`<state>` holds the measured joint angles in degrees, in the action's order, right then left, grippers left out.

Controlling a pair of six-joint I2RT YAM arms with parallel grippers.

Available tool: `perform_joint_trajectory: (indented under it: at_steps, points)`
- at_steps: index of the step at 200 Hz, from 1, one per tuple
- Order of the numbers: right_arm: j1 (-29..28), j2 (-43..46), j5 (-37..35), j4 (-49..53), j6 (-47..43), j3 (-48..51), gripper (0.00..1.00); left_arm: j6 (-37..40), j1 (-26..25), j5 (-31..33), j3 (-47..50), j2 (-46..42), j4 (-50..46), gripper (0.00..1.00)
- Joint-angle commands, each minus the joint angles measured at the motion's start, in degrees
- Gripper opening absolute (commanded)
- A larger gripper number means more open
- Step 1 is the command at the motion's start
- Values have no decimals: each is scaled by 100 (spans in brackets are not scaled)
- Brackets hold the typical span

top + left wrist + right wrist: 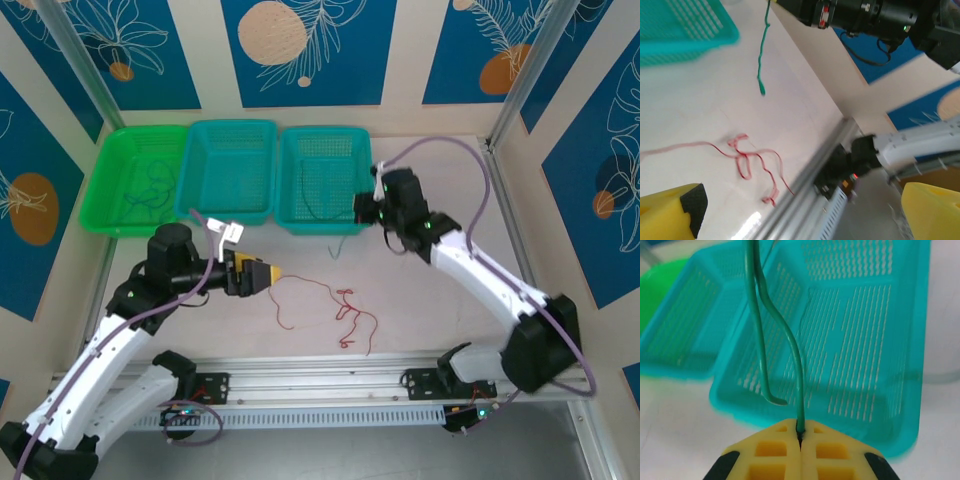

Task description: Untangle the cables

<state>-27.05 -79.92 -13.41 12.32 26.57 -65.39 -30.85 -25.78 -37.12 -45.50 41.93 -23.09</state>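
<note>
The right gripper (800,434) is pinched tight on the dark green cable (799,375), holding it just in front of the right teal basket (880,340). The left gripper (268,272) hangs empty with its jaws wide apart. It sits near one end of the red cable (345,294), which sprawls loosely across the table (420,320).
</note>
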Motion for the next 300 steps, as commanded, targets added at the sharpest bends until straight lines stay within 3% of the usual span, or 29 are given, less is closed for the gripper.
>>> perform_joint_trajectory:
  at_steps: [1,41,78,108,138,166,186,222,263,300]
  points:
    - [328,-985,268,-178,156,-999,0,-362,-23,1419,212,-260,282,100]
    - [445,-2880,112,299,-91,-2848,0,-696,-18,1935,392,-436,67,100]
    - [463,-3754,786,1113,-345,-4061,24,-660,-19,2106,465,-484,-187,100]
    - [470,-3498,860,1923,-381,-4307,40,18,-19,1643,668,-393,-77,100]
    - [537,-2168,1008,1977,-440,-3346,41,611,-55,1120,712,-32,-26,100]
    - [469,-584,1220,1804,-471,-1896,41,1314,-344,1175,493,498,-327,98]
    - [271,658,1014,1849,-323,-808,44,1770,-614,1589,385,857,-452,98]
    - [-668,2260,-418,2594,306,606,49,2285,-1054,2767,352,1562,-528,97]
    - [-1772,2623,-963,3051,1142,1373,57,2295,-1340,3274,348,2620,-81,96]
    - [-2353,1886,-773,2818,1721,1608,58,2093,-1432,3564,395,3291,679,80]
